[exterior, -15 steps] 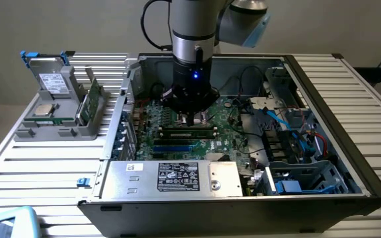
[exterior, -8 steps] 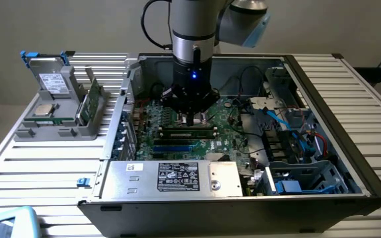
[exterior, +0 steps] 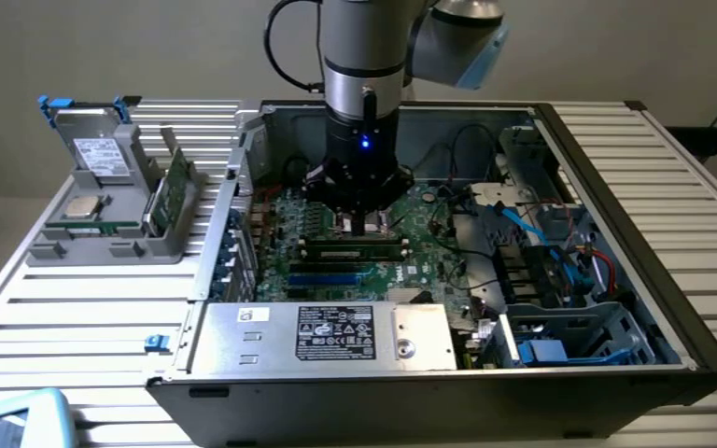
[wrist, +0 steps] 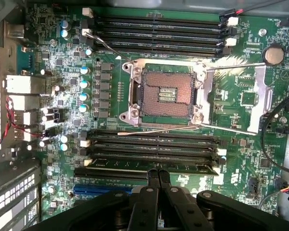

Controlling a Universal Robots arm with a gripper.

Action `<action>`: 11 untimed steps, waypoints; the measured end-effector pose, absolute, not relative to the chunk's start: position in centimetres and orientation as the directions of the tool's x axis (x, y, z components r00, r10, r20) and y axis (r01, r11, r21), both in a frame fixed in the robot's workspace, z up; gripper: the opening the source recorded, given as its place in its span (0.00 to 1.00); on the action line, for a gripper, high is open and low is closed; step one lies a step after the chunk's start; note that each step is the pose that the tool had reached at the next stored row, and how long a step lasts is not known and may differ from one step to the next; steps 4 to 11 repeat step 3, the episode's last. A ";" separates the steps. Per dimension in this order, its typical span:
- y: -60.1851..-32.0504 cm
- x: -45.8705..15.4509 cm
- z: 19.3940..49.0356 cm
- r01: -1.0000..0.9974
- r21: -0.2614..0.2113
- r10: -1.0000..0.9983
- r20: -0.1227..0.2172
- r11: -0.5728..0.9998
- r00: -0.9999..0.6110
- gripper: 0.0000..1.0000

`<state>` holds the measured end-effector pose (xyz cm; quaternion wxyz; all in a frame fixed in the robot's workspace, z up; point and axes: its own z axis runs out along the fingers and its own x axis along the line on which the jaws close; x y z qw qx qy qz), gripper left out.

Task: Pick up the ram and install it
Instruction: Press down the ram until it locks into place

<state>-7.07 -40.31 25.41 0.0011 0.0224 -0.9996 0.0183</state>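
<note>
The ram [wrist: 111, 164], a long green stick with dark chips, lies along one of the black slots on the motherboard [wrist: 58, 72], just beside the open processor socket [wrist: 166, 94]. In the exterior view the ram [exterior: 321, 248] sits in the slot bank in the middle of the open computer case. My gripper [wrist: 158, 174] is right over the ram's middle, its two fingers shut together and their tips at its upper edge, side by side along the stick rather than across it. From outside, the gripper [exterior: 365, 226] reaches straight down into the case.
A grey holder [exterior: 97, 247] at the exterior view's left carries a grey drive [exterior: 94, 154], a silver processor chip [exterior: 81, 207] and a green board on edge [exterior: 176, 191]. The power supply [exterior: 333, 334] lies at the case front; cables [exterior: 558, 243] and a drive cage crowd the right.
</note>
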 end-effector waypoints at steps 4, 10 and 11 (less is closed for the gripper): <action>-40.3 -7.1 25.4 -0.045 -0.036 -0.045 0.003 0.998 -0.999 0.11; -40.3 -7.1 25.4 -0.045 -0.036 -0.045 0.003 0.998 -0.999 0.11; -40.3 -7.1 25.4 -0.045 -0.036 -0.045 0.003 0.998 -0.999 0.11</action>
